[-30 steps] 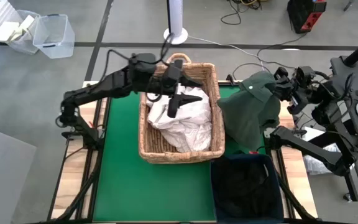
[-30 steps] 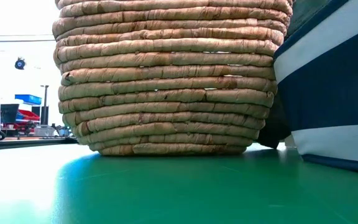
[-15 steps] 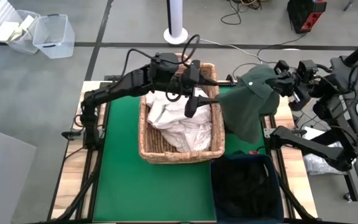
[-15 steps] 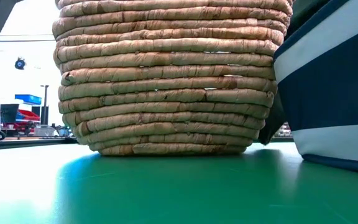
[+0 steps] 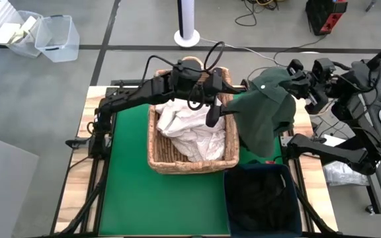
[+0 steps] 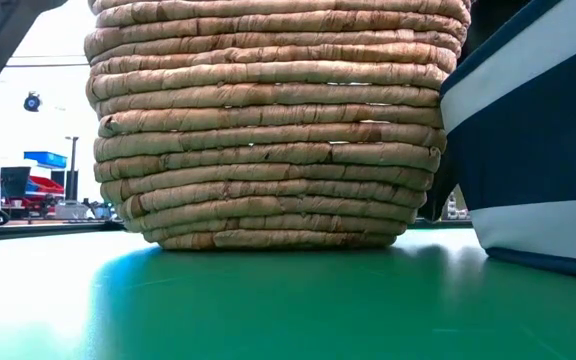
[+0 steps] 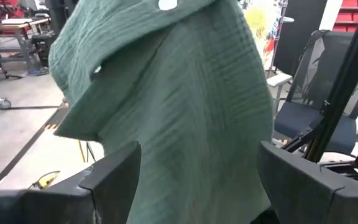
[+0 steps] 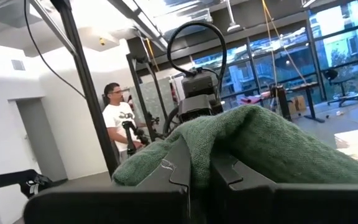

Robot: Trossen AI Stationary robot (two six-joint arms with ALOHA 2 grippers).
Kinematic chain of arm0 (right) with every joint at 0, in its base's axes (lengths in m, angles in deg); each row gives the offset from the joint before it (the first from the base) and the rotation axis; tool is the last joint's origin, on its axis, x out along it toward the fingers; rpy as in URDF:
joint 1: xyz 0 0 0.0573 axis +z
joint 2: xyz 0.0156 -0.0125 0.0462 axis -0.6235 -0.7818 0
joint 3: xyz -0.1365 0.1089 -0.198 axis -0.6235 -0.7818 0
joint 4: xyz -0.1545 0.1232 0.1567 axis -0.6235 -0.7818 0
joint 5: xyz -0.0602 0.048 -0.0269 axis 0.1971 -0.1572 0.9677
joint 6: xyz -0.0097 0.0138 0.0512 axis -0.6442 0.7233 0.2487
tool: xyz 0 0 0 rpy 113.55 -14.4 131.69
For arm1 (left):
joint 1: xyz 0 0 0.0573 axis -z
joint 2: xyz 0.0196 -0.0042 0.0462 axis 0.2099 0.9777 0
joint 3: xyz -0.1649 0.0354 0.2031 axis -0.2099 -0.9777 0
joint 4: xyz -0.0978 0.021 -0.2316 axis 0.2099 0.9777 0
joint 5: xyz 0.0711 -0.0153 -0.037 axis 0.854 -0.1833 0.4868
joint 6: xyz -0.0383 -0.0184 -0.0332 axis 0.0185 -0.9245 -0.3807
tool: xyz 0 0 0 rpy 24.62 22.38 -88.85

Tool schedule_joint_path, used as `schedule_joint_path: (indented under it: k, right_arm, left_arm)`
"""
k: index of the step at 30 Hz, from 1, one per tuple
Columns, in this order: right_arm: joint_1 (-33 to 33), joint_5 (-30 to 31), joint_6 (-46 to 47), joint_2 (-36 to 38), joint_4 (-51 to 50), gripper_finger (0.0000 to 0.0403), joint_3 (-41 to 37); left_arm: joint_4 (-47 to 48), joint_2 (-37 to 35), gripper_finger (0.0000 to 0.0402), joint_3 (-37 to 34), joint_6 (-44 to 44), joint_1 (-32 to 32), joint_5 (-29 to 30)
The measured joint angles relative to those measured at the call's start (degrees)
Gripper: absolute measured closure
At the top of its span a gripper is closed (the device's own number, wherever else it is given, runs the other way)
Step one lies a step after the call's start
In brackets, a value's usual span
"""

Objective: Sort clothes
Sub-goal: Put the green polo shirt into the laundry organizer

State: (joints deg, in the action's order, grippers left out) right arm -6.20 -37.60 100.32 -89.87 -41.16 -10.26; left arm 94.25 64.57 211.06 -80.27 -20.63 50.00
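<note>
Right end effector (image 5: pixel 290 78) pinches the hanging green garment (image 5: pixel 264 114); left end effector (image 5: pixel 211 118) spread beside it

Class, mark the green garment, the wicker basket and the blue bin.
green garment (image 5: pixel 263 116), high view, hanging middle panel.
wicker basket (image 5: pixel 190 163), high view, near rim.
blue bin (image 5: pixel 262 170), high view, far rim.

Two dark, matte, multi-jointed arms. Black cable looped above left pincer (image 5: pixel 214 110). Angular dark fingers (image 7: pixel 114 180), flat-faced. Right pincer (image 5: pixel 288 74) dark, blocky, cabled behind.
</note>
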Motion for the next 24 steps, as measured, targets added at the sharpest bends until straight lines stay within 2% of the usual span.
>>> schedule_joint_path:
  k: [7,12,17,21,24]
  right_arm:
    - [1.76,0.05,-0.19,-2.63,1.52,0.0394,0.04]
    - [3.41,0.34,0.06,-4.09,5.17,0.0394,0.04]
    - [4.71,1.01,0.07,-5.53,7.38,0.0394,0.04]
    - [5.85,2.07,0.06,-6.64,9.02,0.0394,0.04]
    - [6.44,2.08,0.06,-7.28,9.07,0.0394,0.04]
  left_arm:
    - [-1.24,0.31,0.0108,-0.02,-0.11,-0.02,-0.06]
    - [-1.24,0.31,0.0108,-0.22,-1.09,-0.03,5.82]
    - [-1.12,0.31,0.011,-0.22,-2.29,-0.29,5.74]
    - [-0.26,0.31,0.0127,-0.79,-2.74,-0.24,5.66]
    - [1.03,0.31,0.016,-0.9,-2.7,-0.19,5.67]
